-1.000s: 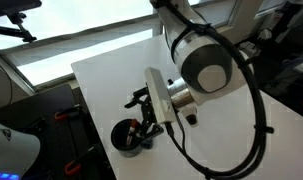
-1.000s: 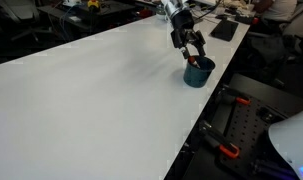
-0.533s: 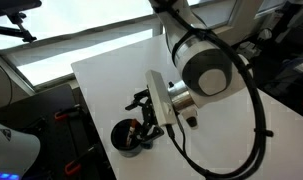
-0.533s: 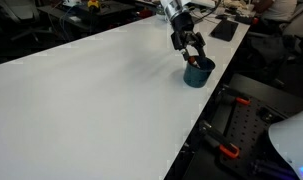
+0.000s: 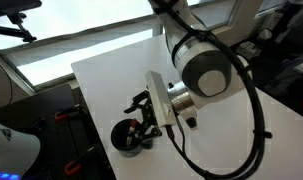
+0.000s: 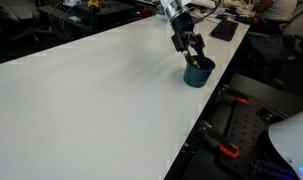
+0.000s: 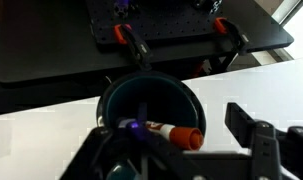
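Note:
A dark blue cup [image 7: 143, 98] stands near the edge of the white table [image 7: 241, 85]; both exterior views show it [image 5: 124, 138] [image 6: 198, 74]. My gripper [image 7: 176, 150] hangs right over the cup's mouth [image 5: 144, 120] [image 6: 194, 52]. In the wrist view a marker [image 7: 166, 131] with an orange cap lies across the cup's opening between my fingers. Its cap points toward the right finger [image 7: 254, 135], and a gap separates them. The jaws stand wide apart. I cannot tell whether the marker rests in the cup or touches the left finger.
The cup sits close to the table's edge [image 6: 196, 125]. Beyond that edge is a black bench with red-handled clamps [image 7: 126, 35] [image 7: 223, 27]. The arm's large white body [image 5: 201, 65] leans over the table. Dark objects [image 6: 223, 30] lie at the table's far end.

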`<action>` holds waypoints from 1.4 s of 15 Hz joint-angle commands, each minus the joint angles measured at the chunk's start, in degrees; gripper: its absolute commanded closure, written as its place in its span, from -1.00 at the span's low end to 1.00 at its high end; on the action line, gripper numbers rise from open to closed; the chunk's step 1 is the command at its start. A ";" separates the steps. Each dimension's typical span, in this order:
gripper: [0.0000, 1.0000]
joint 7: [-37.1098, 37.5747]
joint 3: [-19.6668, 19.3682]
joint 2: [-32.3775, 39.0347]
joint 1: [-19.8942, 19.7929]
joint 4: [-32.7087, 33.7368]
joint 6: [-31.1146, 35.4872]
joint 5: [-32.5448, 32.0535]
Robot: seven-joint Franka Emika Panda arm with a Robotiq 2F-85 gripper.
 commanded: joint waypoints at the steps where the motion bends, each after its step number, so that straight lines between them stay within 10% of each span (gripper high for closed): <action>1: -0.02 -0.42 0.40 -0.20 -0.43 -0.17 0.72 -0.23; 2: 0.16 -0.55 0.41 -0.25 -0.42 -0.27 0.87 -0.34; 4: -0.60 -0.21 0.35 -0.14 -0.31 -0.19 0.57 -0.47; 5: -0.09 0.07 0.36 0.25 -0.41 0.16 -0.06 -0.17; 6: -0.13 0.08 0.36 0.28 -0.41 0.16 -0.06 -0.17; 8: -0.41 0.08 0.36 0.31 -0.41 0.16 -0.06 -0.17; 9: -1.00 0.07 0.36 0.32 -0.41 0.16 -0.06 -0.17; 20: -1.00 -0.49 0.32 0.70 -1.09 0.54 0.75 0.05; 21: -0.63 -0.53 0.32 0.63 -1.11 0.46 0.96 0.04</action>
